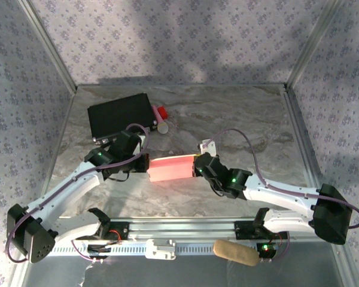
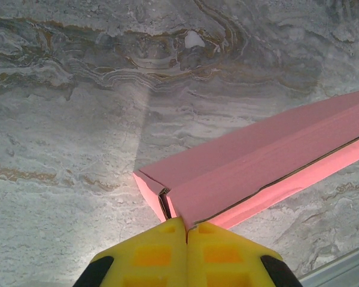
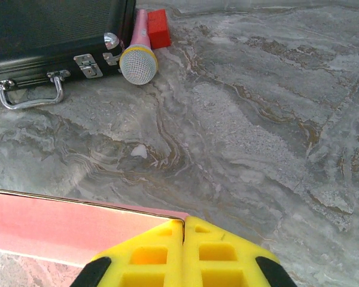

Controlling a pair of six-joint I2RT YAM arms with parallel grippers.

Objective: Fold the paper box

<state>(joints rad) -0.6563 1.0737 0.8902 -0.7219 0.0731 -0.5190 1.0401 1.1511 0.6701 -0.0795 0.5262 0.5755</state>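
Paper box [image 1: 170,169] held at mid-table [image 1: 245,125], pinched at one end by closed left hand [image 2: 186,226], along the other edge by closed right hand [image 3: 184,225]. Risked buckling or slipping free under uneven pull, given such shallow grips.

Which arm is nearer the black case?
Left. The left arm, jaws shut on the left end of the pink box, sits just in front of the black case; the right arm holds the box's other end, farther right.

Grey marbled tabletop [image 1: 239,113]; lilac floral-patterned walls [image 1: 167,36], possibly fabric; metal corner posts [image 1: 49,45]; soft shadows.
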